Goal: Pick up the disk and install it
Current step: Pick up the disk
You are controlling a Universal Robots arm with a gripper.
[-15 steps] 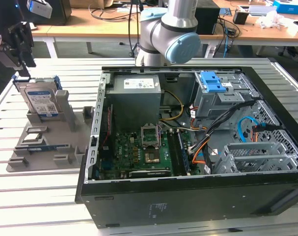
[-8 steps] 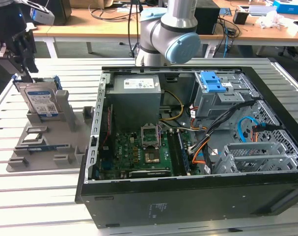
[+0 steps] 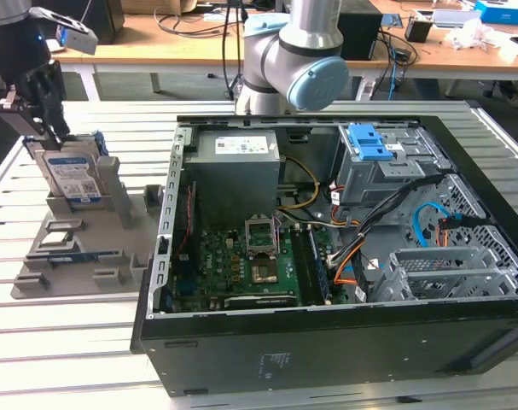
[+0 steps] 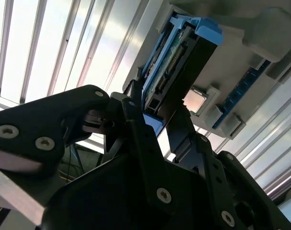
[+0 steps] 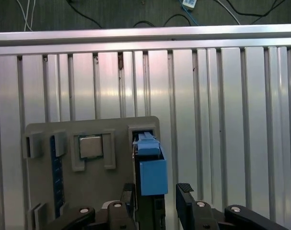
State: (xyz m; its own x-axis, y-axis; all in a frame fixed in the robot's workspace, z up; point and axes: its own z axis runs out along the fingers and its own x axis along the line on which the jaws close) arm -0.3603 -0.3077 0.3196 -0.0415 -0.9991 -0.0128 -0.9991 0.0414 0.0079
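Observation:
The disk (image 3: pixel 73 178) stands upright on its edge in a slot of a grey holder (image 3: pixel 113 256) at the exterior view's left, its white-and-blue label facing out and blue rails on its sides. My gripper (image 3: pixel 37 128) hangs right over the disk's top edge. In both wrist views the black fingers straddle the disk (image 4: pixel 176 57) (image 5: pixel 152 175). One finger (image 5: pixel 128 194) lies against its side. The other finger (image 5: pixel 184 191) stands a small gap away. The gripper (image 4: pixel 157 110) (image 5: pixel 155 191) is open around the disk, which still sits in its slot.
An open computer case (image 3: pixel 327 350) lies at the exterior view's right, with a grey metal bay and blue latch (image 3: pixel 369 145) at its far side and a grey power supply (image 3: pixel 237 162). The holder (image 5: pixel 49 191) also carries a processor chip (image 5: pixel 90 146). Everything rests on a slotted aluminium table (image 5: pixel 222 120).

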